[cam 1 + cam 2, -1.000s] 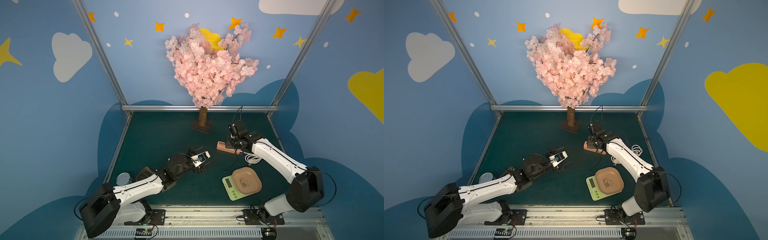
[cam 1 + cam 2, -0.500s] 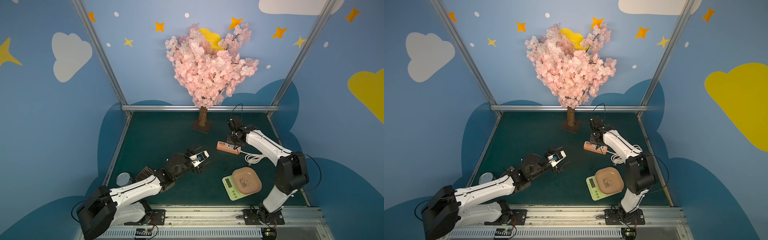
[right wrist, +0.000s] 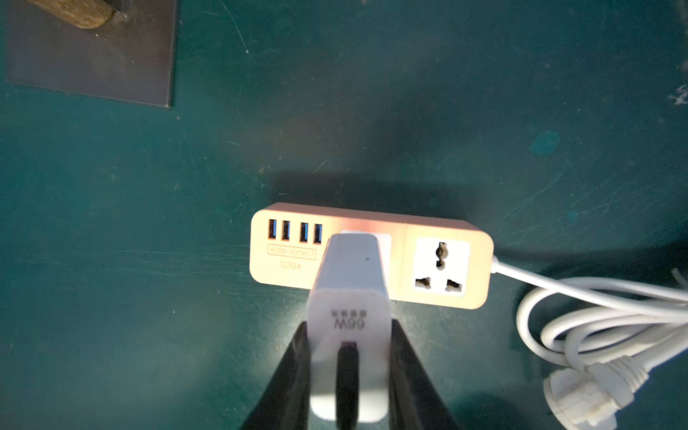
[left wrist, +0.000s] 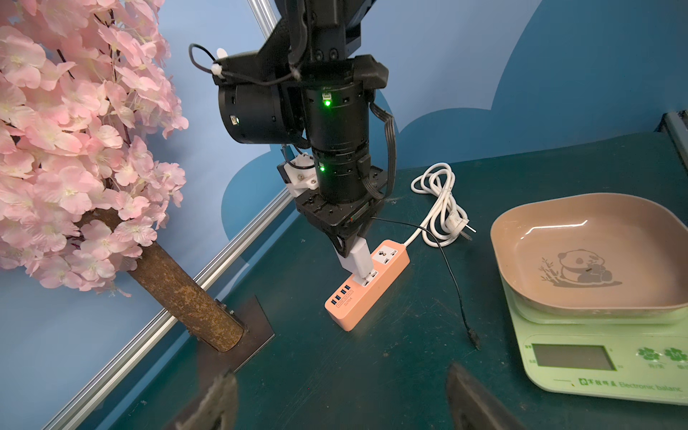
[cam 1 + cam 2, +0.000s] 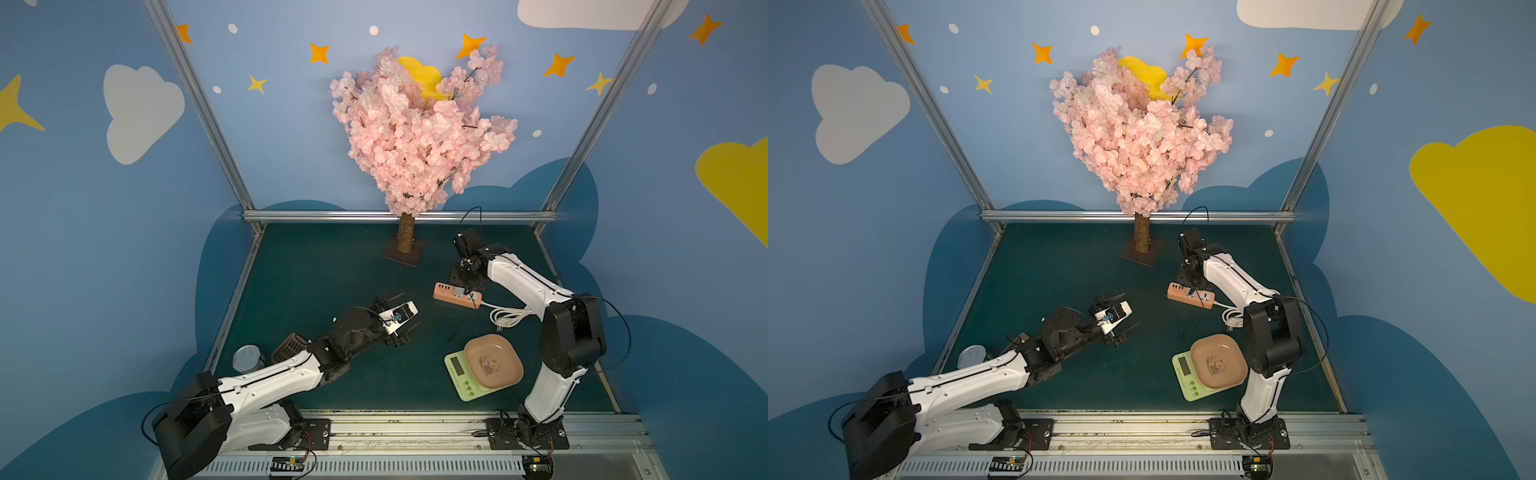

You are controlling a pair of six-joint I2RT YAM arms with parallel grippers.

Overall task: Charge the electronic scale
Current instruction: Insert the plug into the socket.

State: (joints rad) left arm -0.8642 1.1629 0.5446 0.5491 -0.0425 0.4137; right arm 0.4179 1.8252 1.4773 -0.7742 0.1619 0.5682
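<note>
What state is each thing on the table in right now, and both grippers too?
electronic scale: display blank, tray empty, nothing plugged in.
power strip: flat on the table, its own plug lying loose.
white charger: tilted at the strip's socket; seating unclear.
black cable: one end in the charger, free end on the table.
right gripper: shut on the white charger.
left gripper: open, empty.

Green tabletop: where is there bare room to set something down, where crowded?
Bare: the green mat between the pink tree's base plate, the left rail and the left hand; the front strip between the left arm and the pale-green panda-tray scale. Crowded: orange power strip, coiled white cord, right hand.
</note>
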